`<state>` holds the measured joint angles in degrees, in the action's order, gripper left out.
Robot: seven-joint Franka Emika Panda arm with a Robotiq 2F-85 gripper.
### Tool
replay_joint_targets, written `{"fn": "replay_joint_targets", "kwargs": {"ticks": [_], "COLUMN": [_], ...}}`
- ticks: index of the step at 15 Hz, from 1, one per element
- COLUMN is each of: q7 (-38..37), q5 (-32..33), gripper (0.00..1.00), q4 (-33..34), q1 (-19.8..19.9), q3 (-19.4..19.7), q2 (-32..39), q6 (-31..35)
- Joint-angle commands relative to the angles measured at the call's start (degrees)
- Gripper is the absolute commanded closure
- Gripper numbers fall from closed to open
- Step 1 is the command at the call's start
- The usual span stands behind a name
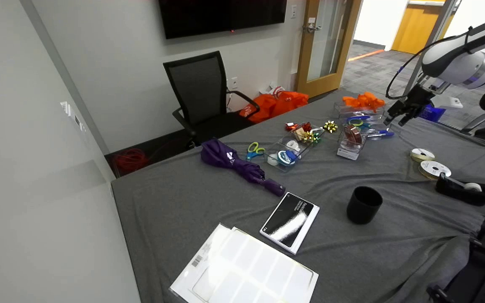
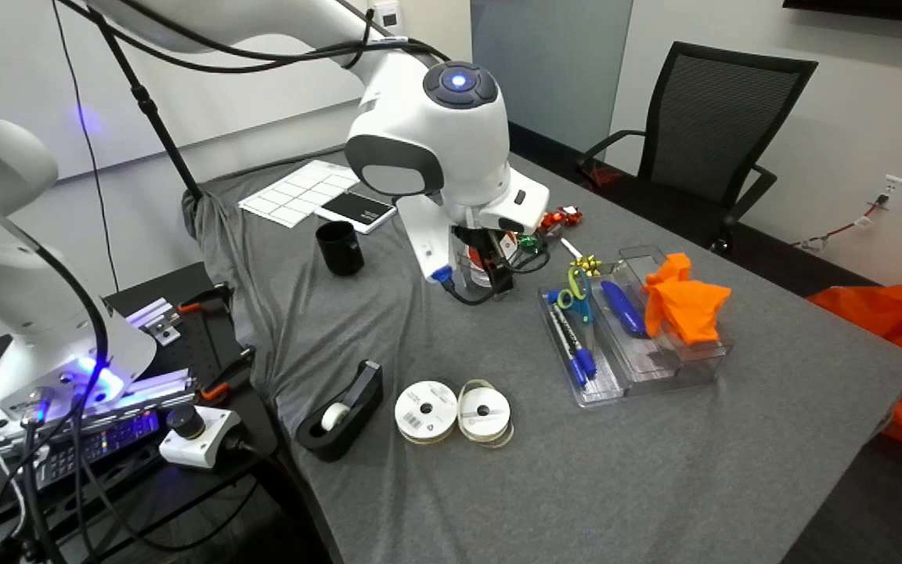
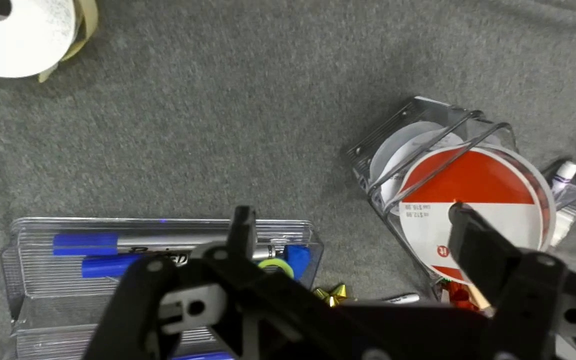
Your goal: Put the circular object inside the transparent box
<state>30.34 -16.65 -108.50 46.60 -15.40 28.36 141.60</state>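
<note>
Here's the hand [image 3: 351, 214], fingers [image 3: 242, 227] spread wide over the worktop [image 1: 183, 198] near the clear box [image 3: 385, 134], and there's the round red-and-white spool [image 3: 483, 192], sitting inside that box, black cup [image 1: 363, 208] apart from it.

In an exterior view, white glare streaks the flat, glossy black-and-white rectangular object [image 1: 290, 224] and bleaches the flat white sheets [image 1: 246, 269]. Blue light glows on my rounded white arm base [image 2: 79, 376]. Up close, my black two-fingered pincer [image 3: 352, 215] looks dark, soft-edged.

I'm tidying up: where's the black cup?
In an exterior view, the black cup stands right of centre, between the tape dispenser and the flat black-faced package.
</note>
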Motion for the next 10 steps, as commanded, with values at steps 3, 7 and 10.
{"fn": "replay_joint_targets", "kwargs": {"ticks": [3, 7, 10], "q7": [-7.3, -14.0, -20.5], "q5": [-10.4, -14.0, -13.4], "gripper": [0.00, 0.00, 0.00], "q4": [-0.2, -0.5, -0.3], "q1": [-8.7, -14.6, -18.8], "q3": [5.0, 8.7, 12.5], "q2": [1.1, 2.3, 3.7], "q6": [2.5, 5.7, 7.8]}}
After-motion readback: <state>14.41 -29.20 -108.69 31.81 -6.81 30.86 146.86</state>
